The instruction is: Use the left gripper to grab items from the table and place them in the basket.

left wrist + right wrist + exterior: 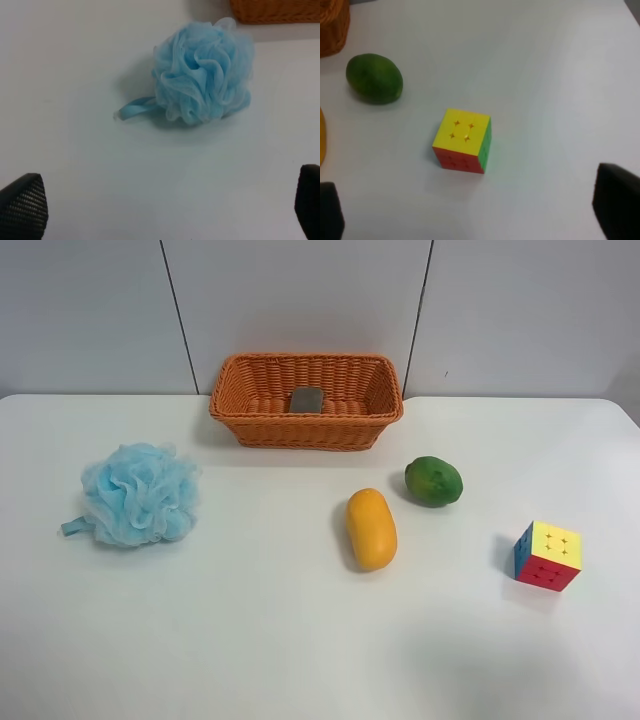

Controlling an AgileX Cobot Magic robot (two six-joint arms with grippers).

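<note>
The orange wicker basket [250,405] stands at the far middle of the white table [250,640], with the grey-topped pad [306,399] lying inside it. The fluffy blue pouf [138,494] lies on the table at the exterior high view's left, the yellow-orange mango [371,529] and green fruit [433,481] lie near the middle, and the puzzle cube [547,555] sits at its right. My left gripper [165,210] is open and empty, short of the pouf [202,72]. My right gripper [472,210] is open and empty, short of the cube [462,141]. Neither arm shows in the exterior high view.
A grey panelled wall [300,300] stands behind the table. The left wrist view shows a strip of the basket [275,11] beyond the pouf. The right wrist view shows the green fruit [374,78], the mango's edge [321,137] and a basket corner [332,25].
</note>
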